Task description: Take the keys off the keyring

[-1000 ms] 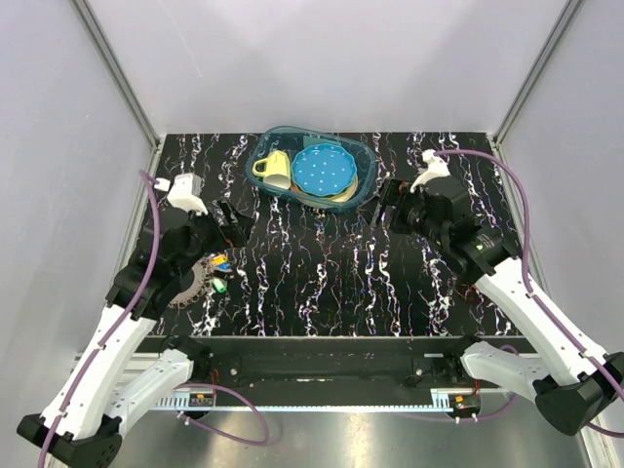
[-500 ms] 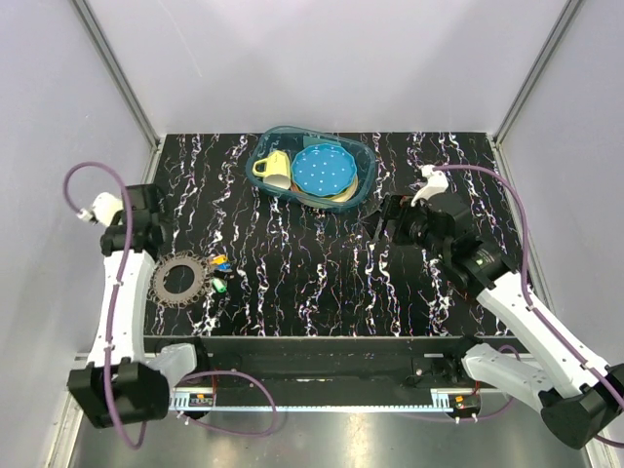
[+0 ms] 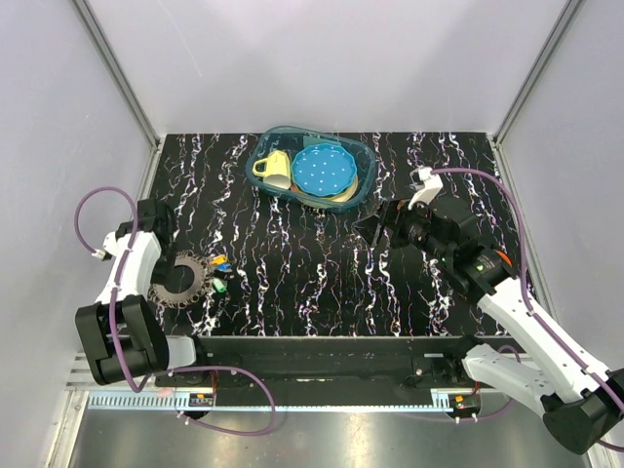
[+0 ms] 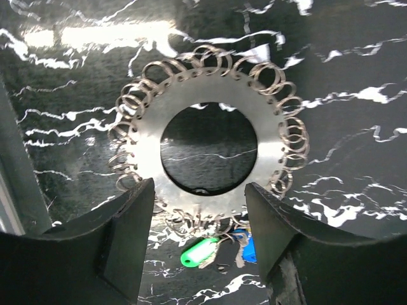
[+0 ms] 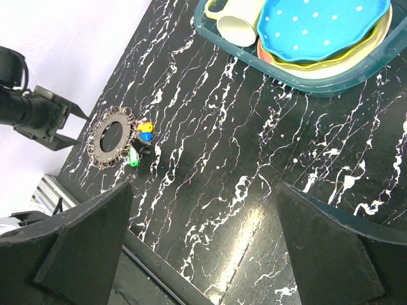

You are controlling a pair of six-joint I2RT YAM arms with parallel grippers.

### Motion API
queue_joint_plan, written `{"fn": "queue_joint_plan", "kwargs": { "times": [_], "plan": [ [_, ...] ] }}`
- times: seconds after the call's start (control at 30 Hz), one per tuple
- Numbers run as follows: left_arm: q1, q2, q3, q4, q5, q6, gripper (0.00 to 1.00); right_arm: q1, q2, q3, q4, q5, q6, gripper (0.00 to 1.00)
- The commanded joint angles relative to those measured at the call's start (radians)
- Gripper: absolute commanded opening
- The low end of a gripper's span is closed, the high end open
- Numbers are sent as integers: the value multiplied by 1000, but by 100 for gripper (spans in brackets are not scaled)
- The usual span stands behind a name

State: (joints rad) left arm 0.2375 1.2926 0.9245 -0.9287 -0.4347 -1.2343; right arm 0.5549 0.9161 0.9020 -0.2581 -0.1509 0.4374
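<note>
The keyring (image 3: pixel 179 284) is a flat grey metal disc with a round hole and several small wire rings along its rim. It lies at the table's left and also shows in the left wrist view (image 4: pixel 210 101) and the right wrist view (image 5: pixel 95 143). The keys lie at its right rim: yellow and blue heads (image 3: pixel 221 262), a green one (image 3: pixel 219 286) (image 4: pixel 197 251) (image 5: pixel 133 157), a blue one (image 4: pixel 249 248). My left gripper (image 3: pixel 164 244) (image 4: pixel 198 187) (image 5: pixel 67 127) is open and empty, close by the disc. My right gripper (image 3: pixel 375 229) (image 5: pixel 203 190) is open and empty, high over the table's middle right.
A teal bin (image 3: pixel 359 156) (image 5: pixel 305 86) at the back centre holds a yellow cup (image 3: pixel 273 166) and a blue dotted plate (image 3: pixel 322 168). The left wall and rail run close beside the left arm. The table's near edge (image 5: pixel 152 270) runs below the right gripper.
The left arm pulled off the disc to the far left, then folded back, its gripper now beside the disc. The right gripper drifted slightly left and toward the table's middle.
</note>
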Motion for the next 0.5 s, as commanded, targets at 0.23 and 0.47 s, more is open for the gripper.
{"fn": "queue_joint_plan", "kwargs": {
  "times": [0.23, 0.47],
  "plan": [
    [0, 74, -142, 47, 86, -175, 70, 5, -52, -3, 57, -45, -25, 100],
    [0, 151, -145, 48, 126, -217, 68, 5, -75, -6, 54, -59, -31, 100]
  ]
}}
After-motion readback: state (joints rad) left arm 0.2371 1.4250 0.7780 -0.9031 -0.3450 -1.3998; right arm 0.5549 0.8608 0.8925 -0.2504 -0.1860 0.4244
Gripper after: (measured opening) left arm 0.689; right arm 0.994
